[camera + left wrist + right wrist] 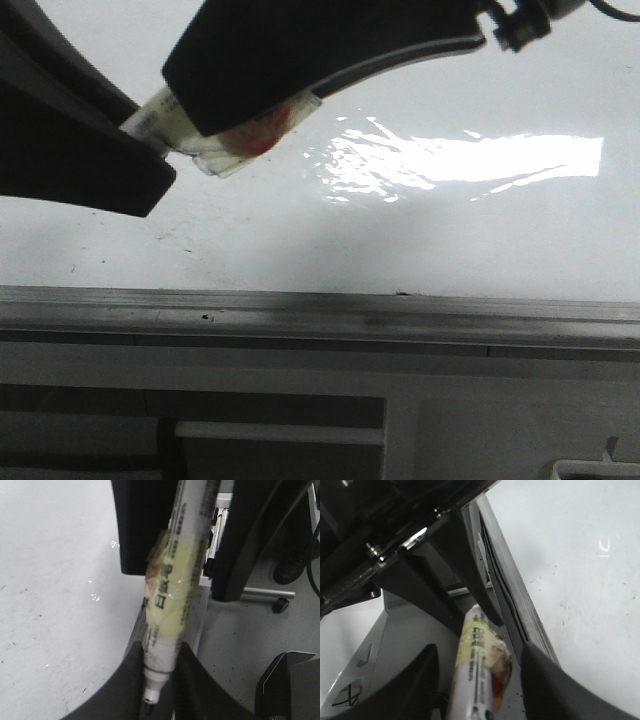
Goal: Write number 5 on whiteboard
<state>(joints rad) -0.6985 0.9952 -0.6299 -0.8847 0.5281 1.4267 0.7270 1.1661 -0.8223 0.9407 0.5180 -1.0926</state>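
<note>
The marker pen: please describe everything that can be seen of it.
The marker has a pale grey barrel with printed characters, wrapped in yellowish translucent tape with a reddish smear. It is uncapped, with a dark nib. It sits tilted above the whiteboard, between the fingers of the left gripper and the right gripper. Which one clamps it is unclear.

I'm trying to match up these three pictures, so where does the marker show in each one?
Front: marker upper left, mostly hidden by dark gripper parts.
Left wrist: marker runs down the centre, tip lowest.
Right wrist: marker bottom centre, between dark fingers.
Shared landmark: the yellowish tape with a red patch.
</note>
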